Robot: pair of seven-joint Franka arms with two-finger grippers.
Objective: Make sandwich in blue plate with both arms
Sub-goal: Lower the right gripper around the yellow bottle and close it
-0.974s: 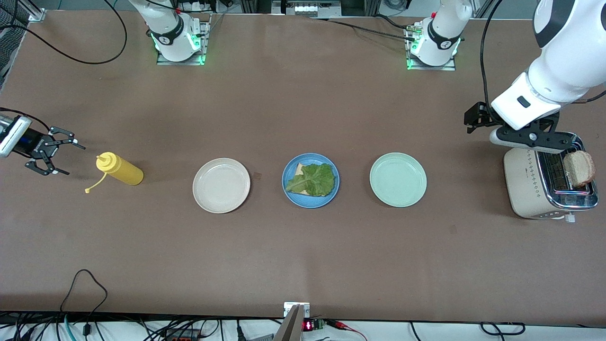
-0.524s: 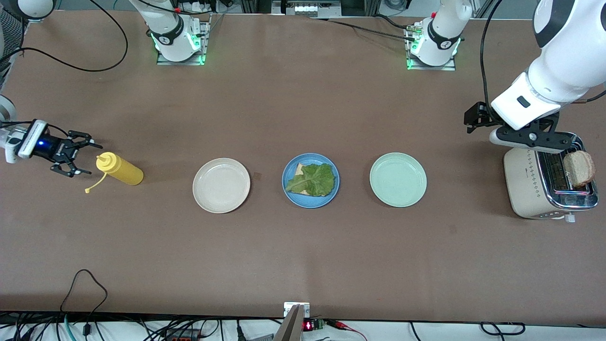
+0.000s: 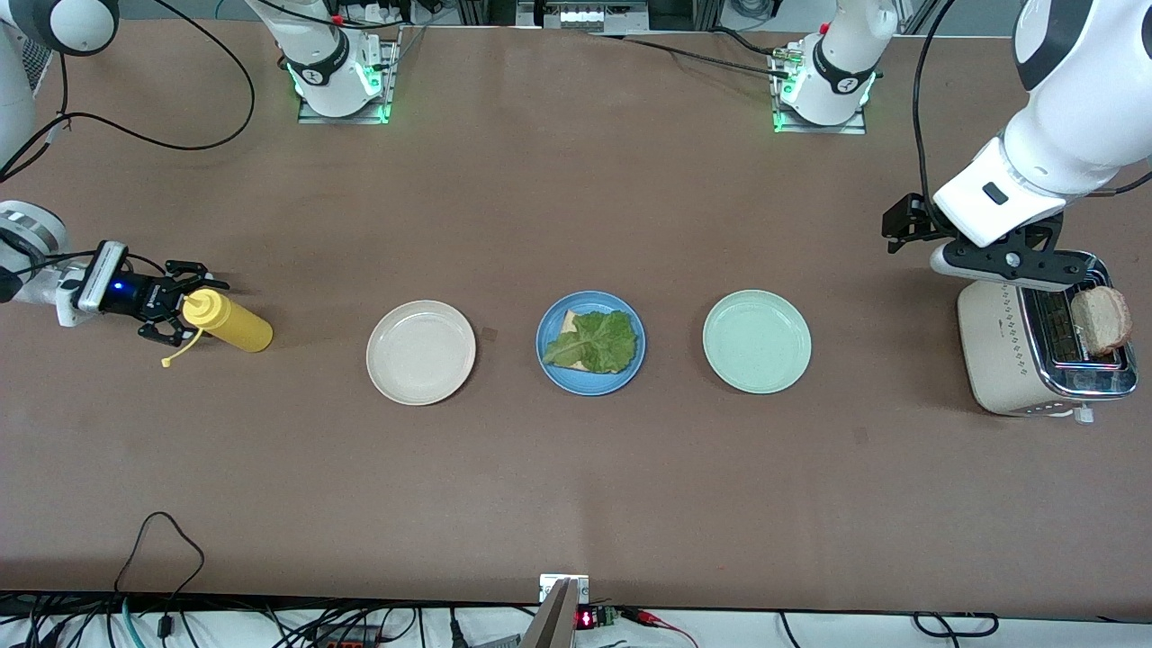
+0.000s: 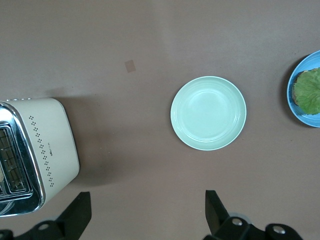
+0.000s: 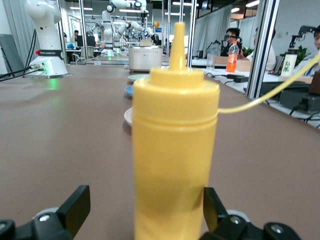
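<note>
The right pincer (image 3: 176,303) is wide open around the yellow bottle (image 3: 227,322), holding nothing yet. The left pincer (image 4: 146,212) hangs open and empty over the toaster (image 3: 1035,346), which has toast (image 3: 1100,319) in it. The blue plate (image 3: 590,381), holding bread and lettuce (image 3: 596,341), sits mid-tabletop between the beige plate (image 3: 420,352) and the green plate (image 3: 756,341).

On my feed there's a yellow plastic squeeze bottle (image 3: 227,322) standing at the right arm's end of the brown table (image 3: 576,486), a round beige plate (image 3: 420,352), a pale mint-green plate (image 3: 756,341), and a cream toaster (image 3: 1026,351) holding a bread slice (image 3: 1100,319).
</note>
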